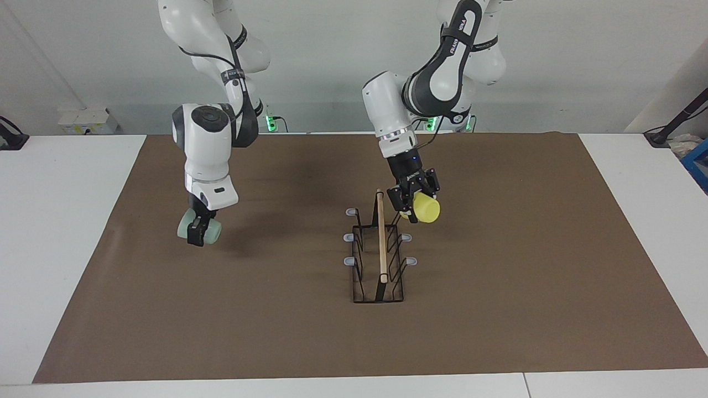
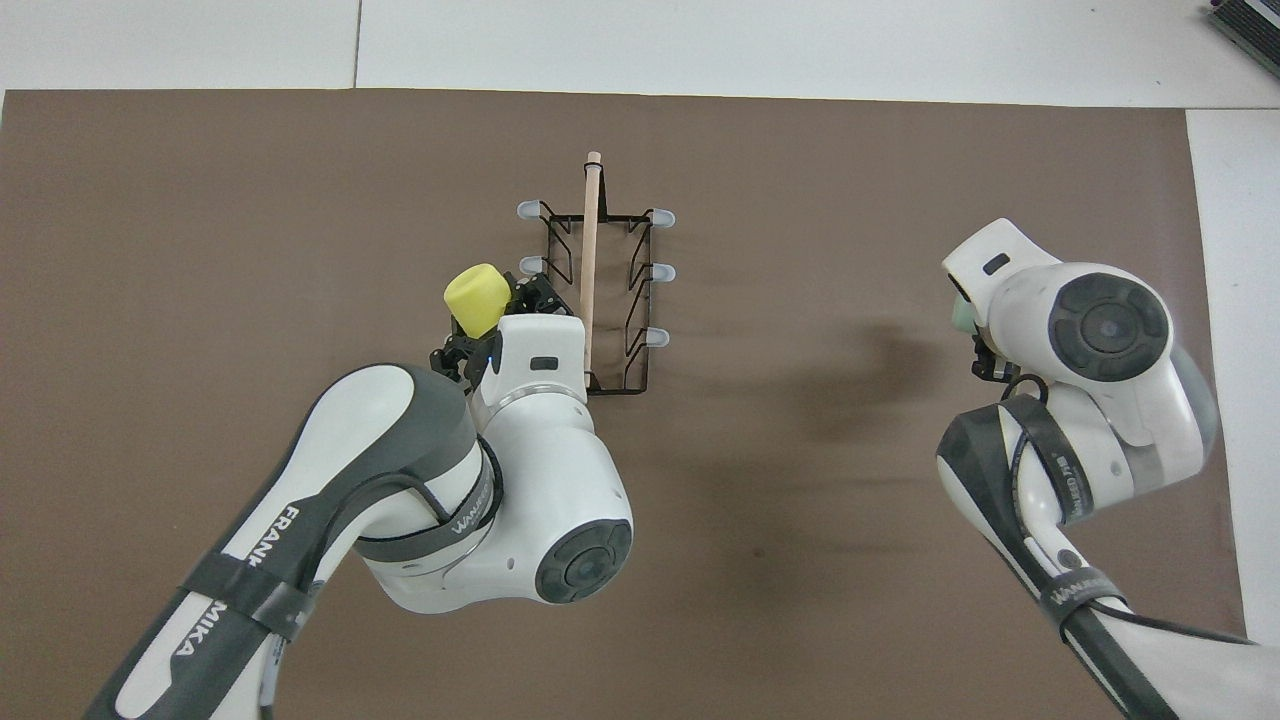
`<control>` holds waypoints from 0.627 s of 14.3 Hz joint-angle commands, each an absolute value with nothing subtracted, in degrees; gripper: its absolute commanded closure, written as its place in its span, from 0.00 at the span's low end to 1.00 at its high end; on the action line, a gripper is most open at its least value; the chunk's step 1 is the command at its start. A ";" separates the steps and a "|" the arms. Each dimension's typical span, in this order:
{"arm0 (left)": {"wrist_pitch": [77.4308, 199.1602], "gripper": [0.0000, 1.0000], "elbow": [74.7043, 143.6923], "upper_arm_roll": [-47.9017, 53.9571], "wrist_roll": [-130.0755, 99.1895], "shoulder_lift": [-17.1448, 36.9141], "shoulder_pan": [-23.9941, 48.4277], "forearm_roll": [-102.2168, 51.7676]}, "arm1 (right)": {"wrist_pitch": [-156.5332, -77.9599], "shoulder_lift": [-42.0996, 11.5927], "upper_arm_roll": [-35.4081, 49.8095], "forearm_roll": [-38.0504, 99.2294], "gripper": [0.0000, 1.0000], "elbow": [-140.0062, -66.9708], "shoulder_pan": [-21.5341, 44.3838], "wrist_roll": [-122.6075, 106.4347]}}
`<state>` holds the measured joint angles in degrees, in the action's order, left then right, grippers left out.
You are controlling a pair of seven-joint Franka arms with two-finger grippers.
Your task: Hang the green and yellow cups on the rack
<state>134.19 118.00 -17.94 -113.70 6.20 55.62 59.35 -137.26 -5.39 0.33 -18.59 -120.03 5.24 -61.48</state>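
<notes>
brown mat [image 1: 498, 309] mid-desk, wire cup rack [image 1: 379, 254] at its centre. left gripper [image 1: 412, 202] clamps yellow cup [image 1: 426, 208] beside rack's left side. right gripper [image 1: 198, 229] clamps mint green cup [image 1: 206, 231] above mat toward right arm's edge.

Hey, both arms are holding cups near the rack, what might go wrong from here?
1. The left gripper holds the yellow cup right beside the rack; it may knock the wooden bar or miss a peg.
2. The right gripper holds the green cup sideways; it could slip while travelling to the rack.
</notes>
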 commanded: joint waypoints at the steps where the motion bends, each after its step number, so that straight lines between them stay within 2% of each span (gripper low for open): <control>1: 134.03 1.00 118.92 -18.90 -116.80 5.71 58.27 61.00 | -137.81 -2.65 1.49 -5.15 1.00 -120.59 5.10 -67.56; 3: 133.86 0.42 119.18 -18.90 -116.81 5.71 58.45 61.00 | -137.99 -1.15 1.58 4.43 1.00 -120.15 5.45 -72.75; 4: 133.34 0.23 119.35 -18.90 -116.72 5.54 58.45 61.00 | -137.99 -0.19 1.58 9.70 1.00 -120.06 6.23 -74.60; 6: 132.19 0.09 119.01 -18.90 -116.37 5.45 58.45 61.00 | -137.90 1.75 1.58 18.07 1.00 -120.15 6.33 -78.73; 9: 131.75 0.06 117.78 -18.81 -114.10 5.01 58.19 60.82 | -136.50 2.81 1.41 33.61 1.00 -120.41 5.36 -92.76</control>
<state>133.11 118.05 -18.16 -115.15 6.20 57.28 59.71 -137.40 1.64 1.38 25.79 -119.51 6.37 -84.59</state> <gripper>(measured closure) 0.079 0.339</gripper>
